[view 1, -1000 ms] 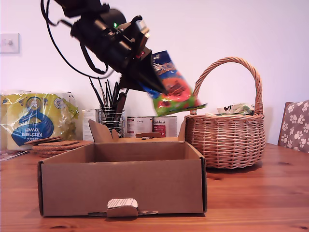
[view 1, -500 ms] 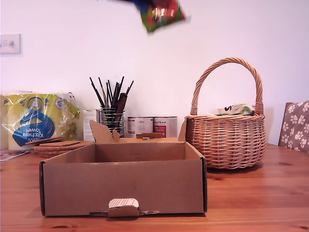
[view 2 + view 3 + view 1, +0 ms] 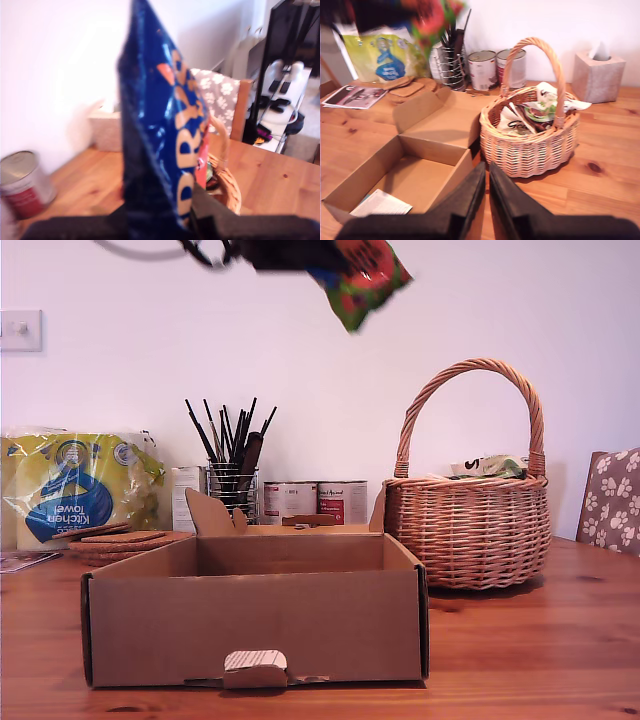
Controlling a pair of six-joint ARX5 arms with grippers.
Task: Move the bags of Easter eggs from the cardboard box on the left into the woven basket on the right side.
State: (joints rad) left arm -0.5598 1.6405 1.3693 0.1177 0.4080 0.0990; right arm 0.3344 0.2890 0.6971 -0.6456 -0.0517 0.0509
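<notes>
My first claw (image 3: pixel 165 220), clamped on the dark blue Terry's bag (image 3: pixel 365 275), has risen from above the cardboard box (image 3: pixel 255 615) nearly out of the exterior view's top. The woven basket (image 3: pixel 470 525), right in that view, already holds the Galaxy bag (image 3: pixel 540 102). My second claw (image 3: pixel 486 197) hangs closed, empty.

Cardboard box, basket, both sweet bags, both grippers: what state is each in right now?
Cardboard box: open, no sweet bags inside.
Basket: upright on the table.
White-green bag: lying in the basket.
Blue bag: held aloft.
My first gripper: shut on the blue bag.
My second gripper: shut, holding nothing.
</notes>
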